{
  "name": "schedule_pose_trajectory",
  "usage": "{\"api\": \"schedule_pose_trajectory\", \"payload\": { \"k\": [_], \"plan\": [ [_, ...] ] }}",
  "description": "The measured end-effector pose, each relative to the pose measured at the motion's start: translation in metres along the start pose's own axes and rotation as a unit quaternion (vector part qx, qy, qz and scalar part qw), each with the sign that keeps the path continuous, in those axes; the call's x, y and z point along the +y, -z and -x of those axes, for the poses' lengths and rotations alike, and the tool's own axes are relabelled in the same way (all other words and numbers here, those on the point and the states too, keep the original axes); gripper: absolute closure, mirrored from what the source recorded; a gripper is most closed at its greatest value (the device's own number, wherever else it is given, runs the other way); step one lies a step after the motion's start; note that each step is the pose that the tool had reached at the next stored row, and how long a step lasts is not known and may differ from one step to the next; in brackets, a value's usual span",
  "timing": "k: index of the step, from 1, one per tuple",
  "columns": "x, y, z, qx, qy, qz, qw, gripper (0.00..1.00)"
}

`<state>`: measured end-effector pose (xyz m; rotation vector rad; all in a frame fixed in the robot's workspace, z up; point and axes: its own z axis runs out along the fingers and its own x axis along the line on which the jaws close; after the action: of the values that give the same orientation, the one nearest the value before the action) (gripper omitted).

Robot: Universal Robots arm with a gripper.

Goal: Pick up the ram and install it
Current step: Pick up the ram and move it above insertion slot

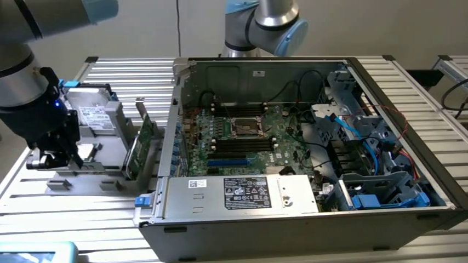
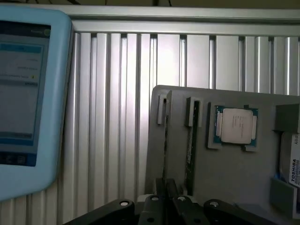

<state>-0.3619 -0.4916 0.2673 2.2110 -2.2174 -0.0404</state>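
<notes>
The work surface is a ribbed aluminium table (image 2: 117, 117); in the exterior view a plain pale wall stands behind it.

Nearest the wrist camera I see the gripper (image 2: 166, 194). Its dark fingers (image 2: 160, 190) are drawn close together with only a narrow gap between them. The ram (image 2: 165, 140) runs straight into that gap. It is held on edge above its slot in the grey parts holder (image 2: 234, 178), so it presents as a long, thin, dark line. Its chips and label cannot be made out from this angle. I read the fingers as clamped on the ram's near end, one on each face, with the ram lifted clear of its slot.

Just beside it, in the neighbouring slot, stands a second dark stick (image 2: 190, 145). Beyond that, a processor (image 2: 236, 125) lies flat in its recess. A light-blue pendant (image 2: 28, 93) rests on the table beside the holder.

In the exterior view the gripper (image 1: 55, 160) hangs over the holder (image 1: 102, 178) at the exterior view's left. A taller green expansion card (image 1: 139, 145) stands upright at the holder's edge, next to the open computer case (image 1: 219, 230). Farther back, a second arm (image 1: 263, 24) rises behind the case.
</notes>
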Motion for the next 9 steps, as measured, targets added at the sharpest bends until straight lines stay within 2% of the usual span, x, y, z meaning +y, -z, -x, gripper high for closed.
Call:
{"api": "schedule_pose_trajectory", "payload": {
  "k": [5, 9],
  "plan": [
    [-0.0026, 0.0228, 0.000, 0.0001, 0.000, 0.0000, 1.0000, 0.87],
    [-0.0141, 0.0413, 0.000, 0.0001, 0.000, 0.0000, 1.0000, 0.87]
  ]
}}
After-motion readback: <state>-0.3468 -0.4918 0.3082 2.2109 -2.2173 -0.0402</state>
